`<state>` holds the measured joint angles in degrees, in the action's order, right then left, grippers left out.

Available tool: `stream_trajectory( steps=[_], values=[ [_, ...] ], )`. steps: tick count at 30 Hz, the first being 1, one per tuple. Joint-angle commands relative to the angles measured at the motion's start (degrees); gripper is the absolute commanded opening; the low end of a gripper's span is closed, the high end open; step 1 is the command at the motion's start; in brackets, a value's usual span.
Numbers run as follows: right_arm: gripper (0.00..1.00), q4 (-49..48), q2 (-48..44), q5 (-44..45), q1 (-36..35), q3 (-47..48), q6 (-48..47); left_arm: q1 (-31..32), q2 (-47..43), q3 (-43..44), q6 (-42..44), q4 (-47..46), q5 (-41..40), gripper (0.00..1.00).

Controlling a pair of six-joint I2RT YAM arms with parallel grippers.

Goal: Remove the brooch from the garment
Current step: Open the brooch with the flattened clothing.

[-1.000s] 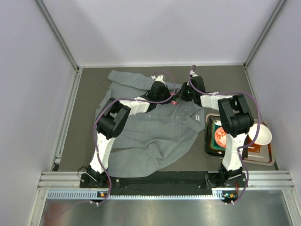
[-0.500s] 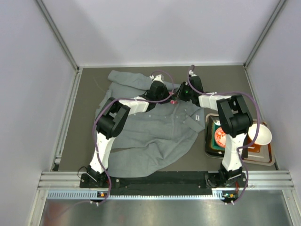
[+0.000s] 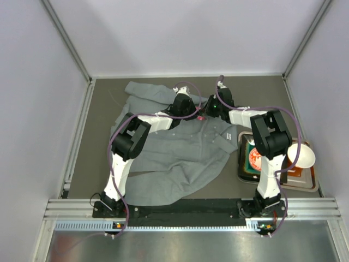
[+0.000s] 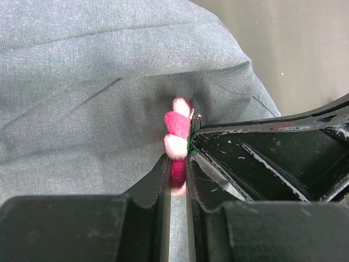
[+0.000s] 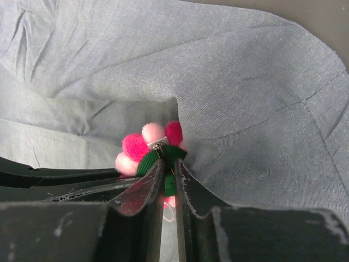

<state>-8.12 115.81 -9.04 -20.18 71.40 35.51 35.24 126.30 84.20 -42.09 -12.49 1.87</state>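
Right of the shirt (image 3: 180, 153), a tray (image 3: 240, 164) on the surface (image 3: 103, 109) holds a white bowl (image 3: 301, 155) and a round orange item (image 3: 254, 158). The brooch (image 4: 175, 124) sits at the shirt's far edge, against puckered fabric. The left jaws are clamped on its pink petals, the right jaws pinch its green backing (image 5: 173, 154). Left arm (image 3: 131, 139) and right arm (image 3: 270, 136) reach across the shirt, elbows bent, wrists meeting

The grey shirt (image 3: 180, 158) lies spread and rumpled. The brooch (image 5: 147, 147), fluffy pink and pale petals on a green backing, sits near the shirt's far edge, cloth puckered around it.
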Motion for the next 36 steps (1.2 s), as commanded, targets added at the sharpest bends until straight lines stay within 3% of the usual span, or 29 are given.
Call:
stream_trajectory(
  steps=[1, 6, 16, 28, 36],
  values=[
    [0.17, 1.53, 0.82, -2.13, -2.67, 2.52, -1.40, 0.88, 0.00, 0.79, -0.72, -6.93, 2.61, 0.00],
    [0.25, 3.02, 2.05, -2.39, -2.67, 4.63, -4.74, 0.79, -0.18, 0.61, -0.37, -6.67, 2.61, 0.00],
    [0.29, 3.02, 2.58, -2.83, -2.58, 5.25, -5.45, 0.88, 0.09, 1.05, -0.37, -6.67, 2.96, 0.00],
    [0.19, 3.28, 2.58, -0.89, -2.75, 5.07, -6.41, 0.97, 0.17, 1.40, -0.81, -6.84, 3.14, 0.00],
    [0.22, 3.37, 3.02, -0.54, -2.75, 5.07, -6.50, 0.97, 0.09, 1.58, -0.81, -6.84, 3.32, 0.00]
  ],
)
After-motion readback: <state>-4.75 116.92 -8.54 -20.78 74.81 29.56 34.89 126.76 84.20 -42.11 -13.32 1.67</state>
